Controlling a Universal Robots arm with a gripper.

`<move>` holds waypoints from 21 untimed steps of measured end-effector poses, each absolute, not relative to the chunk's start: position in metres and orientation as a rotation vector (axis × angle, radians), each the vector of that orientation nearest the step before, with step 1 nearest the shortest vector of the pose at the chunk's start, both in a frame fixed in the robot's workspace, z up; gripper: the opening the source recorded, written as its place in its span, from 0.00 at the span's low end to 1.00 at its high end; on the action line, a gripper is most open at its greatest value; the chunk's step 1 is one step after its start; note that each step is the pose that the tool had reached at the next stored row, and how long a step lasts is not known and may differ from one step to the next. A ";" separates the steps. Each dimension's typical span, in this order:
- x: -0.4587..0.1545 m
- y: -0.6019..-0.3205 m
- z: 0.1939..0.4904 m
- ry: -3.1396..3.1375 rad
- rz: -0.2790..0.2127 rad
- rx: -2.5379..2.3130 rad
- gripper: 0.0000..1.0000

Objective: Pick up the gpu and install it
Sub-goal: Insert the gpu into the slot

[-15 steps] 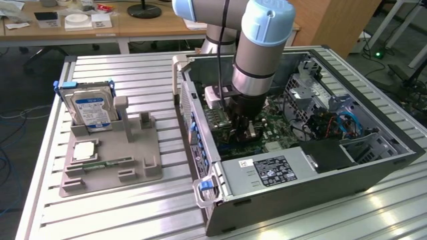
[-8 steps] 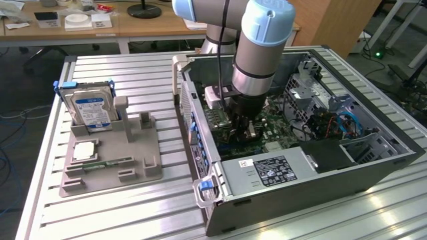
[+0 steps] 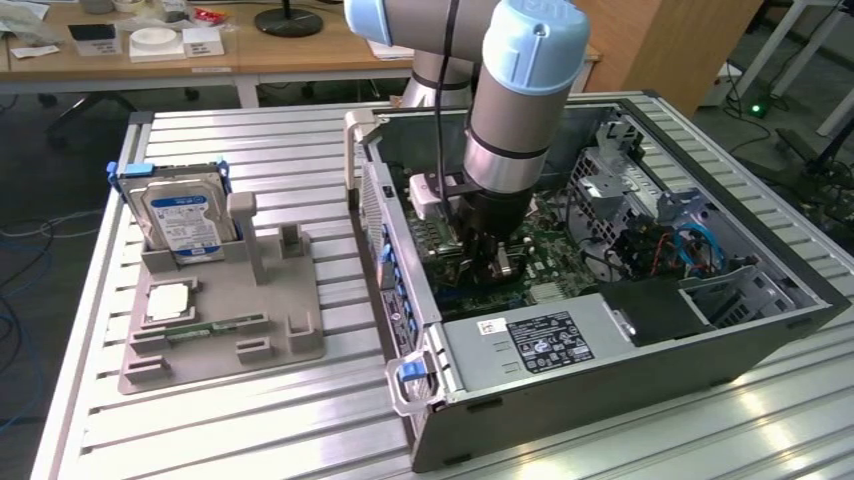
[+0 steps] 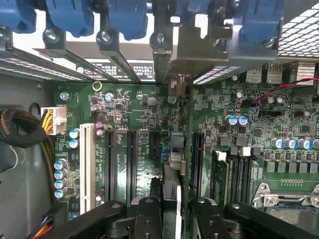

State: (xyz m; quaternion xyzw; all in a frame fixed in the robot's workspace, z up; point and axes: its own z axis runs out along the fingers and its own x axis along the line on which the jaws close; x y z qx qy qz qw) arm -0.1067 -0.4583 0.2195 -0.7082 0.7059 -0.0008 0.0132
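Item: gpu (image 4: 174,159). Pick-up done. We find it clamped edge-on in the end effector (image 4: 174,219), inside the computer case (image 3: 627,385), over the motherboard (image 4: 134,104) slots. Seating: we cannot confirm. Release outstanding.

Lab: robot arm (image 3: 523,120), open PC case (image 3: 747,335), slatted workbench (image 3: 267,425).
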 end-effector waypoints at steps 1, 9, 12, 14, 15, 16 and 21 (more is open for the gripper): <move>-0.107 -0.458 0.219 2.199 -0.002 -2.206 0.27; -0.107 -0.458 0.219 2.199 -0.003 -2.206 0.27; -0.107 -0.458 0.220 2.199 -0.001 -2.205 0.34; -0.107 -0.458 0.223 2.199 -0.001 -2.206 0.34; -0.107 -0.458 0.224 2.199 0.000 -2.206 0.34; -0.107 -0.458 0.226 2.199 -0.002 -2.206 0.34; -0.107 -0.458 0.237 2.196 -0.005 -2.204 0.34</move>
